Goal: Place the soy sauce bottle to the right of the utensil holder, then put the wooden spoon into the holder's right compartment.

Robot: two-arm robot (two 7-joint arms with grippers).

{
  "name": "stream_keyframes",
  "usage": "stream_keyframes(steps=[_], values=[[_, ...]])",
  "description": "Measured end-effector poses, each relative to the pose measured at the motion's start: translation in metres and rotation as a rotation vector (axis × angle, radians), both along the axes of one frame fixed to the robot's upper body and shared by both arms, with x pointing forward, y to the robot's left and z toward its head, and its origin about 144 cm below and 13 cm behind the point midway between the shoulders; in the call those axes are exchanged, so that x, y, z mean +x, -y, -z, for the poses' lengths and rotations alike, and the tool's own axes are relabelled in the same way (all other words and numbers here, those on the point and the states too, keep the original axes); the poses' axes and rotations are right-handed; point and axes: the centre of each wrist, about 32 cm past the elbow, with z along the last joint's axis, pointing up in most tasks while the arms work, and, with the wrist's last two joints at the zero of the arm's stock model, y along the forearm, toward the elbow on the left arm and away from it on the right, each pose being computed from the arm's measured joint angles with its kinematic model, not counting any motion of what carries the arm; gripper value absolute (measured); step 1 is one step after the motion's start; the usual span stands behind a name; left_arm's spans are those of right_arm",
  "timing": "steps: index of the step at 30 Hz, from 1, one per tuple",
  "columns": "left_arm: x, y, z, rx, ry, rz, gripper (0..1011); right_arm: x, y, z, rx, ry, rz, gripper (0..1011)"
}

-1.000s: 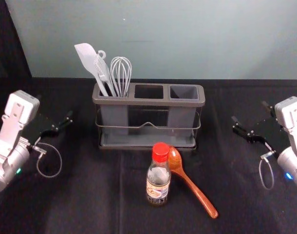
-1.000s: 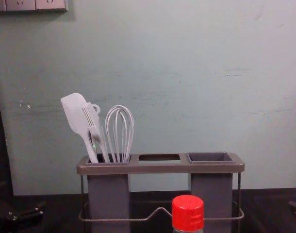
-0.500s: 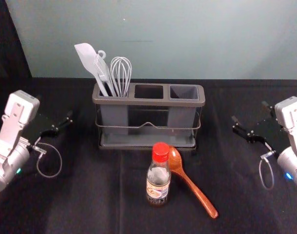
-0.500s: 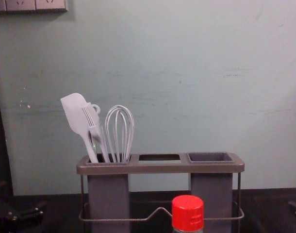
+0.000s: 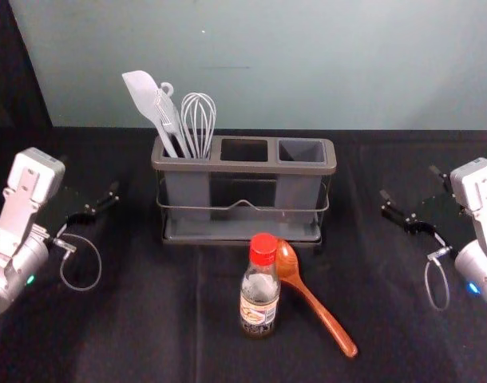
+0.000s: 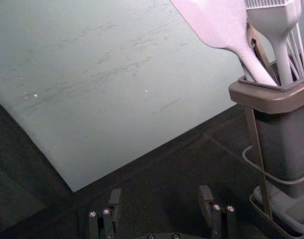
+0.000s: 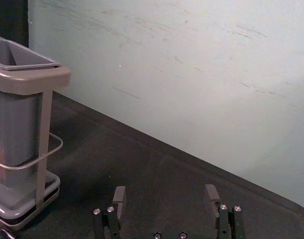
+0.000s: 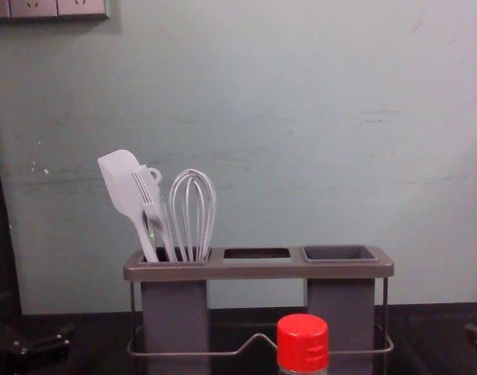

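Now | bottle (image 5: 260, 286) label (image 5: 258, 312) illegible | left hand (image 5: 89, 175), right hand (image 5: 409, 183) flank holder (image 5: 243, 167)

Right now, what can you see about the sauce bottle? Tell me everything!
The bottle stands upright on the dark cloth, on the robot's side of the holder. It has a red cap, see-through sides that look like glass or plastic, and a pale label with red on it. The bottom looks dark inside. Nothing grips it. The spoon lies close on its right; I can't tell if they touch.
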Motion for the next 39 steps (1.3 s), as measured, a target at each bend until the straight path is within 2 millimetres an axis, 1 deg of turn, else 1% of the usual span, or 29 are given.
stream_keyframes(steps=[26,31,33,39], values=[[0.0,0.0,0.0,0.0,0.0,0.0,1000,-0.001,-0.001,-0.002,-0.009,-0.014,-0.001,1002],[0.0,0.0,0.0,0.0,0.0,0.0,1000,-0.007,-0.002,-0.016,-0.066,-0.076,-0.018,1002],[0.0,0.0,0.0,0.0,0.0,0.0,1000,-0.013,-0.003,-0.03,-0.099,-0.105,-0.047,1002],[0.0,0.0,0.0,0.0,0.0,0.0,1000,-0.025,-0.006,-0.051,-0.133,-0.147,-0.112,1002]])
